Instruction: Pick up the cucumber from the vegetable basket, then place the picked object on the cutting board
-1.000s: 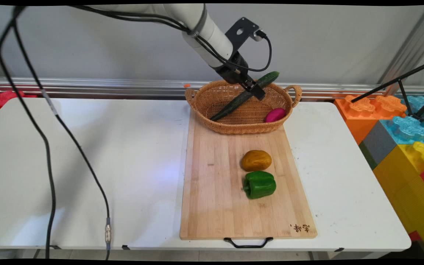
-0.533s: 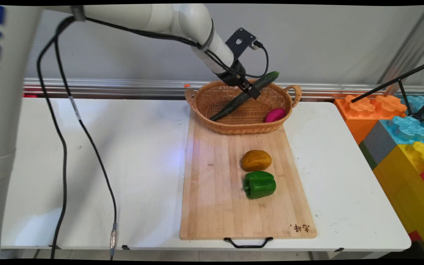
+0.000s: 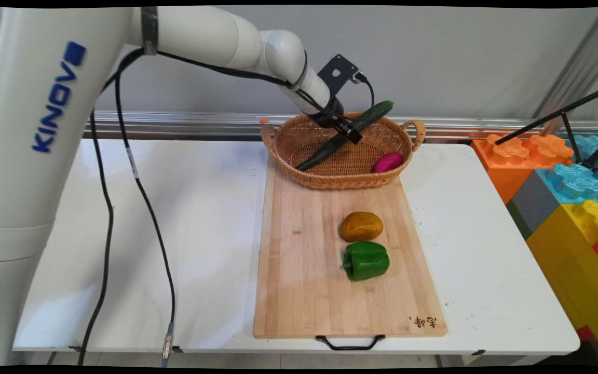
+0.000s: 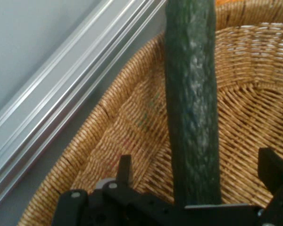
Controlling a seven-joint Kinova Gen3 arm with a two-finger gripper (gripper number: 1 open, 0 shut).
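A long dark green cucumber (image 3: 325,150) lies slanted in the wicker basket (image 3: 330,183), with its upper end resting over the far rim. My gripper (image 3: 351,132) is inside the basket at the cucumber's upper half. In the hand view the cucumber (image 4: 193,103) runs up between my two fingers, and the gripper (image 4: 198,176) is open, with a gap on either side. The left finger (image 4: 125,169) and the right finger (image 4: 273,172) stand apart from it over the basket's woven wall (image 4: 127,122). A pink oval vegetable (image 3: 388,162) lies in the basket's right end.
The basket stands on the far end of a wooden cutting board (image 3: 299,291). A brown potato (image 3: 361,226) and a green bell pepper (image 3: 366,261) lie on the board's middle. Big coloured toy blocks (image 3: 563,197) and a black tripod leg (image 3: 553,117) stand at the right.
The hand has shifted a little to the left and down along the cucumber. The cucumber and the other vegetables have not moved.
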